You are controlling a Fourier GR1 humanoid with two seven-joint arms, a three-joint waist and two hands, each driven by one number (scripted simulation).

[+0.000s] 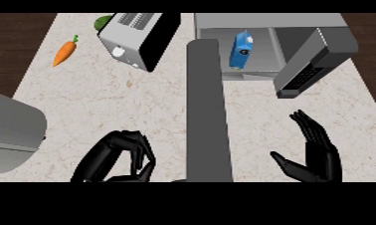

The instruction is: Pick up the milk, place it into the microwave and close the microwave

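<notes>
Cut off by the left edge: a grey rounded object, too little showing to name. Half hidden behind the toaster: something green. Both forearms lost below the near edge.

Far right, the microwave, open, with a dark vented block at its right, hard to make out. Inside, toward the cavity's left: the milk, a blue carton, upright. From the cavity's left front toward the near edge, the microwave door, a long grey slab splitting the surface in two.

Far left, near the surface's edge: a carrot. Bare room between toaster and near edge, and again right of the door, in front of the cavity.

Left robot hand, left of the door: fingers curled in to the thumb, holding nothing. Right robot hand, right of the door: fingers straight, pointing far, thumb spread, empty, well apart from the milk.
</notes>
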